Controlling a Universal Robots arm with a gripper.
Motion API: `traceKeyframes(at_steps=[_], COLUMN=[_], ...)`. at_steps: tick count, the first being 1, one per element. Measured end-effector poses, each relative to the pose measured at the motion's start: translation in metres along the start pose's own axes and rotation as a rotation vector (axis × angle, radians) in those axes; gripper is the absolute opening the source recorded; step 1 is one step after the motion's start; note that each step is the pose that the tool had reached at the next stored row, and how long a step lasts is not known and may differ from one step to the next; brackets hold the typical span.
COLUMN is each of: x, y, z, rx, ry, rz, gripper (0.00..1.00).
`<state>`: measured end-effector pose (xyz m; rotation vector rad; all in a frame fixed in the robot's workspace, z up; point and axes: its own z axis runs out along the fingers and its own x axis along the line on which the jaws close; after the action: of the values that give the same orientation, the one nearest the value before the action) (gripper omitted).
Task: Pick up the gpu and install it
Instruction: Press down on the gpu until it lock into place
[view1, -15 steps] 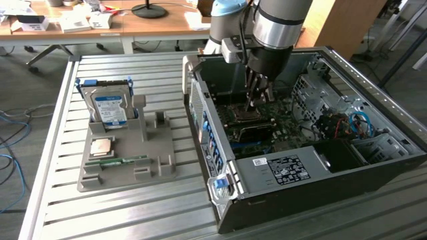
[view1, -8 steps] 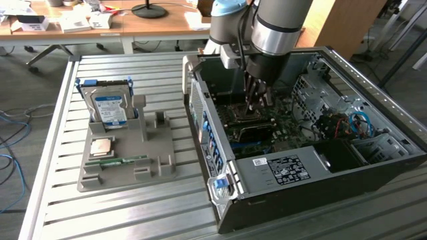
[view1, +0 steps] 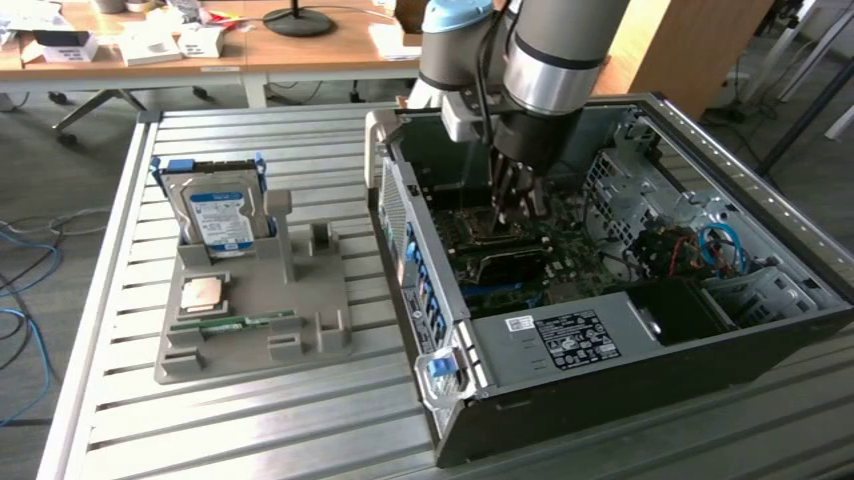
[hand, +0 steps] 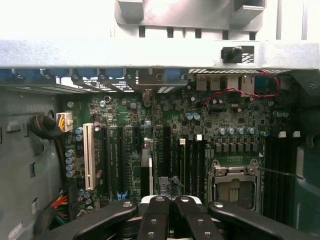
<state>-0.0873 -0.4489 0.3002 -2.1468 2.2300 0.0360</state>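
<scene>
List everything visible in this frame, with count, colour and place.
gpu: one, thin pale edge, upright over the motherboard slots by the fingertips; grip unclear
computer case: one, black-grey, open, on the table at the exterior view's right
motherboard: one, green, inside the case
holder: one, grey, on the table at the exterior view's left
hard drive: one, silver with blue-white label, upright in the holder
processor chip: one, pale, flat in the holder
memory stick: one, green, flat in the holder
table: one, silver, slatted
arm: one, grey, reaching down into the case
gripper: one, black, shut, above the motherboard
</scene>
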Motion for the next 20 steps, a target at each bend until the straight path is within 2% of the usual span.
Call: traceKeyframes(at_steps=[5,15,20], x=[0.003,0.004,0.005], y=[0.0000,0.0002,0.0000], z=[0.0021,0.0197,0.0205], rx=[0.0000,0.0000,0.0000], ry=[0.0000,0.0000,0.0000], rz=[0.000,0.000,0.000], gripper=[0.11,0.11,0.11])
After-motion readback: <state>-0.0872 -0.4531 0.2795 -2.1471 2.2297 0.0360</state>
